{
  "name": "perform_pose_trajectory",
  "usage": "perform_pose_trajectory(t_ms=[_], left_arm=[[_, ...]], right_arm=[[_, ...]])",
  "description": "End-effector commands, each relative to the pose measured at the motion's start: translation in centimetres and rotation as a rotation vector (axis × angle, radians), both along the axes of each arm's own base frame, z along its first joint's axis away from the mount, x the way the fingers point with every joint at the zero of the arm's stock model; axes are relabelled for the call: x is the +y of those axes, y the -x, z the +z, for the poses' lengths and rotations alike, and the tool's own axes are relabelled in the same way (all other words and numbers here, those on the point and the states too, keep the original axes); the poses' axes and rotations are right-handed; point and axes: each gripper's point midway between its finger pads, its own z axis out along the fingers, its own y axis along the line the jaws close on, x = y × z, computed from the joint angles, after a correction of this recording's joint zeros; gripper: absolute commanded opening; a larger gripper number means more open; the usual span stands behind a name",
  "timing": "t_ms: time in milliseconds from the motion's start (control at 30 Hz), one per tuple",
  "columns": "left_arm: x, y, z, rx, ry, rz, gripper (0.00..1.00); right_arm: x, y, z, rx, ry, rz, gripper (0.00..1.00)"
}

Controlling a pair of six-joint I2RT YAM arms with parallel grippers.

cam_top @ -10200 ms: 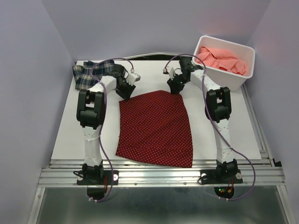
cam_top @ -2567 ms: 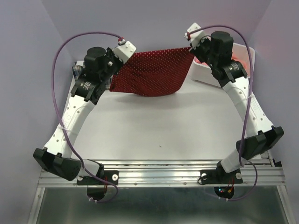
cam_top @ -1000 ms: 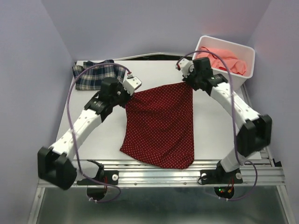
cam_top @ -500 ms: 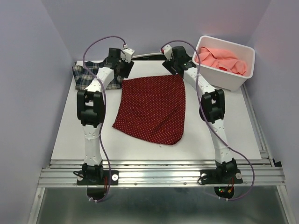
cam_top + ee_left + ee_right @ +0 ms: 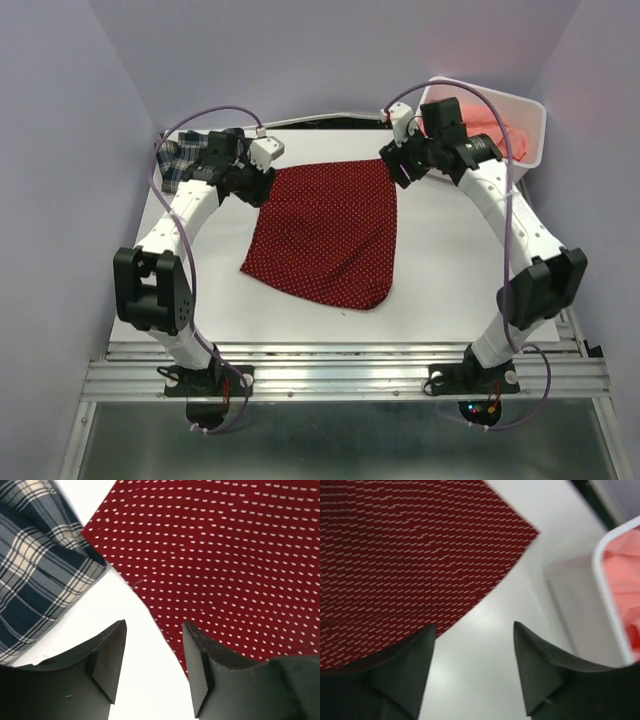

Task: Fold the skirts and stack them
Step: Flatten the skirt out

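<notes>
The dark red dotted skirt (image 5: pixel 330 228) lies flat on the white table; it also shows in the left wrist view (image 5: pixel 225 555) and the right wrist view (image 5: pixel 395 555). The plaid skirt (image 5: pixel 185 160) lies folded at the far left; it shows in the left wrist view (image 5: pixel 35 570) too. The salmon-pink skirt (image 5: pixel 492 122) sits in the white bin (image 5: pixel 530 140). My left gripper (image 5: pixel 258 185) is open and empty over the red skirt's far left corner (image 5: pixel 154 627). My right gripper (image 5: pixel 398 172) is open and empty beside its far right corner (image 5: pixel 474 627).
The white bin stands at the far right corner, close to my right arm, and its rim shows in the right wrist view (image 5: pixel 602 575). Purple walls close in the table on the left, right and back. A metal rail (image 5: pixel 340 372) runs along the near edge.
Both grippers have let go of the red skirt's far corners and lifted back from them. The skirt stays flat where it was laid. Both arms have swung outward.
</notes>
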Motion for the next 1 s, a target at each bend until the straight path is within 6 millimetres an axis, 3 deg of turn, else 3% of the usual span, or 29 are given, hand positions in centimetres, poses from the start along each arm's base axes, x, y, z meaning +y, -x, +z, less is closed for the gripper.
perform_pose_trajectory(t_ms=[0, 33, 100, 167, 233, 333, 367, 567, 833, 967], left_arm=[[-1.8, 6.2, -1.7, 0.062, 0.018, -0.178, 0.57], [-2.6, 8.1, -3.5, 0.096, -0.002, -0.238, 0.56], [-3.1, 9.7, -4.4, 0.088, -0.056, -0.275, 0.54], [-4.3, 12.5, -7.1, 0.122, -0.127, -0.345, 0.53], [-4.6, 14.0, -8.8, 0.130, -0.192, -0.378, 0.52], [-4.4, 14.7, -10.1, 0.166, -0.210, -0.367, 0.52], [-4.4, 14.8, -10.6, 0.189, -0.213, -0.361, 0.52], [-4.5, 14.9, -11.6, 0.241, -0.203, -0.333, 0.51], [-4.2, 14.9, -11.6, 0.267, -0.174, -0.289, 0.52], [-3.5, 14.4, -11.6, 0.319, -0.108, -0.239, 0.52]], right_arm=[[2.0, 13.1, -7.3, 0.540, -0.150, 0.171, 0.59], [2.6, 15.2, -7.0, 0.585, -0.204, 0.212, 0.55], [2.4, 18.9, -9.0, 0.700, -0.215, 0.224, 0.42], [2.8, 21.1, -10.0, 0.767, -0.225, 0.256, 0.35], [3.2, 23.8, -11.2, 0.822, -0.206, 0.275, 0.34], [3.7, 25.9, -13.2, 0.826, -0.149, 0.296, 0.35], [4.8, 26.6, -13.3, 0.793, -0.132, 0.337, 0.36], [5.8, 27.6, -17.1, 0.625, 0.041, 0.380, 0.45], [6.9, 28.5, -18.2, 0.613, 0.043, 0.399, 0.54], [7.4, 27.9, -19.1, 0.564, 0.058, 0.384, 0.55]])
